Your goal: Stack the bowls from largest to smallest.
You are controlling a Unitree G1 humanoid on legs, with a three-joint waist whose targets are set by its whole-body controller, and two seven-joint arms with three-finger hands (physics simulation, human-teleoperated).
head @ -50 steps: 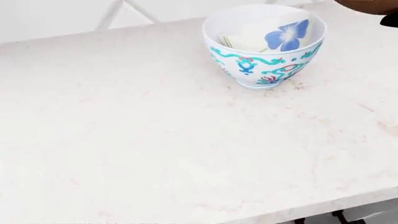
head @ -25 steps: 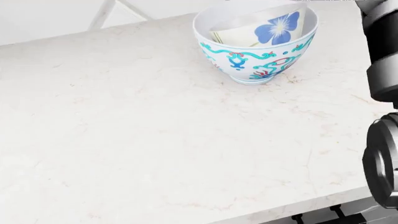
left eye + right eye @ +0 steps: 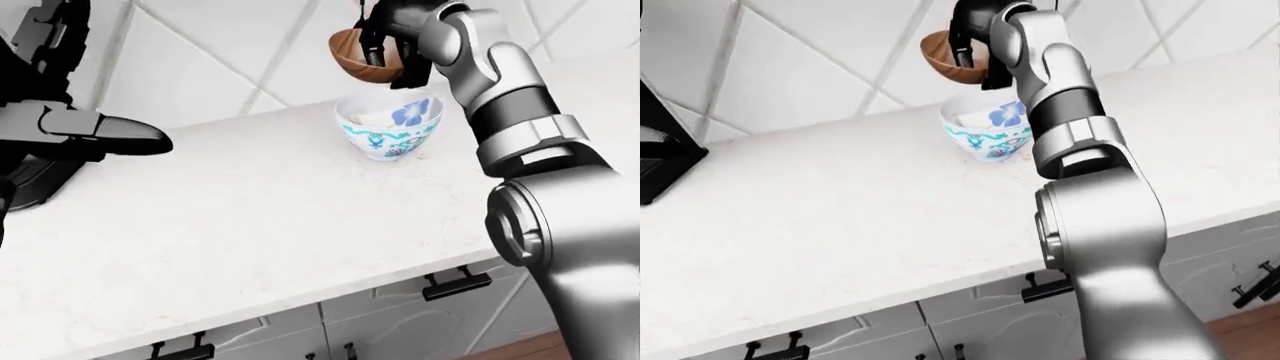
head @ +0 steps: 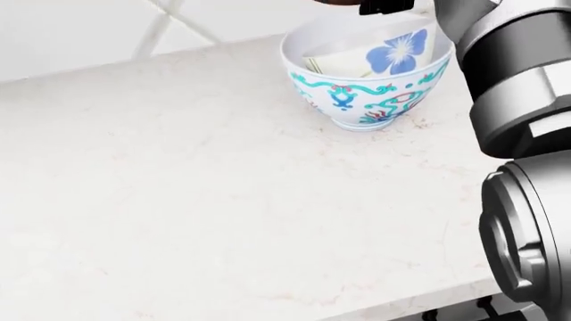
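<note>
1. The right hand (image 3: 385, 45) is raised above the white worktop (image 3: 250, 210), with its dark fingers (image 3: 372, 54) closed over the rim of a small brown wooden bowl (image 3: 358, 64). The bowl hangs tilted, clear of everything below.
2. The large painted bowl (image 4: 366, 73), white with teal scrollwork and a blue flower inside, stands upright on the worktop near the tiled wall (image 3: 250, 52). A pale bowl or liner seems to sit inside it; I cannot tell which.
3. The wooden bowl is above the painted bowl, slightly toward the left of the left-eye view.
4. The left hand (image 3: 105, 135) hovers well apart at the left edge, fingers extended and holding nothing.
5. Risks, as I judge them:
   - Released at this tilt, the wooden bowl could catch the painted rim and roll off.
   - The offset may land it outside.
   - The rim-only grip could slip.
</note>
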